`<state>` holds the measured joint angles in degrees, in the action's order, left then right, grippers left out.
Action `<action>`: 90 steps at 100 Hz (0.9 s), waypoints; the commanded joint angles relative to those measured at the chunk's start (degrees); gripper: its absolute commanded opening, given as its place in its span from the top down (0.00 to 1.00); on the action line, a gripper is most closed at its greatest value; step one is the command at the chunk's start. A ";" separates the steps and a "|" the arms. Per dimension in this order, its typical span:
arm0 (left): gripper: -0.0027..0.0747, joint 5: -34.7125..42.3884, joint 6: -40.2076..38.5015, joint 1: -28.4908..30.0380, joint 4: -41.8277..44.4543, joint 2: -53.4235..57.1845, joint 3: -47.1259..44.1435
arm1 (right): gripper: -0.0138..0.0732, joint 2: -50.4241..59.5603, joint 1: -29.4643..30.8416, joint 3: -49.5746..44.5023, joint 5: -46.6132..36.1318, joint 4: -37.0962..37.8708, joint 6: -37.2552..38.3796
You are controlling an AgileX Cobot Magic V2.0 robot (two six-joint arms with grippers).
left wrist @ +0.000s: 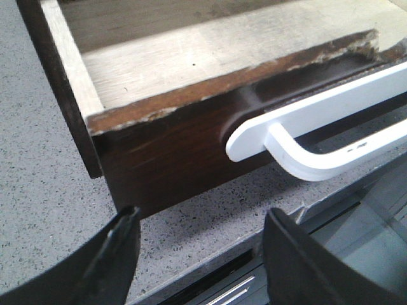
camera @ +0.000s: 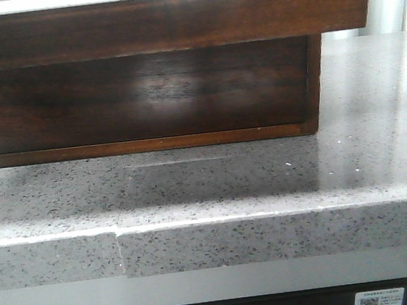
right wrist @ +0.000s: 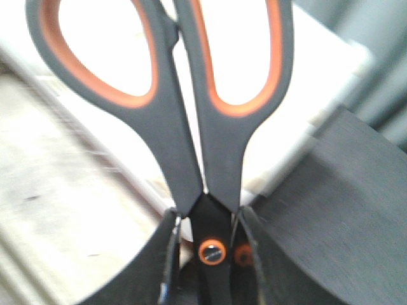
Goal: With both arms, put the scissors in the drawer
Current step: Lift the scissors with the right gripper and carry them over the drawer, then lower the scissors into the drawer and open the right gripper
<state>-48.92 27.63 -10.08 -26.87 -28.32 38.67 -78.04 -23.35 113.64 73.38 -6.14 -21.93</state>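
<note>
Right wrist view shows our right gripper (right wrist: 206,238) clamping the scissors (right wrist: 197,121) at the pivot above the open drawer (left wrist: 191,136); our left gripper (left wrist: 197,254) gapes empty. Release early and they could miss.

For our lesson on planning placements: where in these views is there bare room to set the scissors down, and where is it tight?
The open drawer shows a bare pale floor between its side wall and front board. The speckled counter before the drawer is also bare. It is tight at the white handle, near the left gripper. The right gripper holds the scissors.
</note>
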 commanded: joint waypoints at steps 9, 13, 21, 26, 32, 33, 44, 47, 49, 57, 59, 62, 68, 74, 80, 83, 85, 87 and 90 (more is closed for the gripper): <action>0.47 3.64 -0.55 -0.47 -1.58 -0.38 1.95 | 0.84 0.19 -11.05 1.53 -0.08 1.54 -2.26; 0.47 3.64 -0.55 -0.47 -1.58 -0.38 1.95 | 0.84 -0.63 -13.27 1.53 0.30 2.70 -2.26; 0.47 3.64 -0.55 -0.47 -1.58 -0.38 1.95 | 0.84 -2.38 -16.12 1.53 1.53 5.55 -2.26; 0.47 3.64 -0.55 -0.47 -1.58 -0.38 1.95 | 0.84 -3.68 -17.85 1.42 1.65 6.61 -2.26; 0.47 3.64 -0.55 -0.47 -1.58 -0.38 1.95 | 0.84 -5.42 -20.14 1.42 1.65 8.86 -2.38; 0.47 3.64 -0.55 -0.47 -1.58 -0.38 1.95 | 0.84 -5.61 -20.81 1.42 1.65 9.16 -2.38; 0.47 3.64 -0.55 -0.47 -1.58 -0.38 1.95 | 0.84 -8.92 -25.92 1.42 1.65 15.60 -2.49; 0.47 3.64 -0.55 -0.47 -1.55 -0.38 1.95 | 0.84 -9.73 -27.52 1.42 1.65 17.40 -2.31; 0.47 3.64 -0.55 -0.47 -1.45 -0.38 1.95 | 0.84 -10.31 -28.10 1.42 1.65 18.85 -2.11; 0.47 3.64 -0.55 -0.47 -1.45 -0.38 1.95 | 0.84 -12.64 -30.65 1.42 1.65 23.57 -1.17; 0.47 3.64 -0.55 -0.47 -1.43 -0.38 1.95 | 0.84 -13.18 -30.96 1.42 1.65 24.32 -1.17; 0.47 3.64 -0.55 -0.47 -1.33 -0.38 1.95 | 0.84 -13.84 -31.20 1.42 1.65 24.89 -1.17; 0.47 3.64 -0.55 -0.47 -1.21 -0.38 1.95 | 0.84 -15.13 -31.29 1.42 1.65 25.07 -1.17; 0.47 3.64 -0.55 -0.47 -1.21 -0.38 1.95 | 0.84 -16.39 -31.29 1.03 1.65 25.38 -1.17; 0.47 3.64 -0.55 -0.47 -1.11 -0.38 1.95 | 0.84 -17.27 -31.29 -0.07 1.65 26.47 -1.17; 0.47 3.64 -0.55 -0.47 -1.14 -0.38 1.95 | 0.84 -17.66 -31.29 -0.59 1.65 27.18 -1.17; 0.47 3.64 -0.55 -0.47 -1.14 -0.38 1.95 | 0.84 -17.93 -31.29 -0.94 1.65 27.55 -1.17; 0.47 3.64 -0.55 -0.47 -1.14 -0.38 1.95 | 0.84 -18.03 -31.29 -1.30 1.65 28.23 -0.86; 0.47 3.64 -0.55 -0.47 -1.14 -0.38 1.95 | 0.84 -18.18 -31.29 -1.77 1.65 29.39 -0.55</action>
<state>-48.81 27.63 -10.08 -26.58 -28.32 38.67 -98.10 -54.52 111.58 72.93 18.69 -23.20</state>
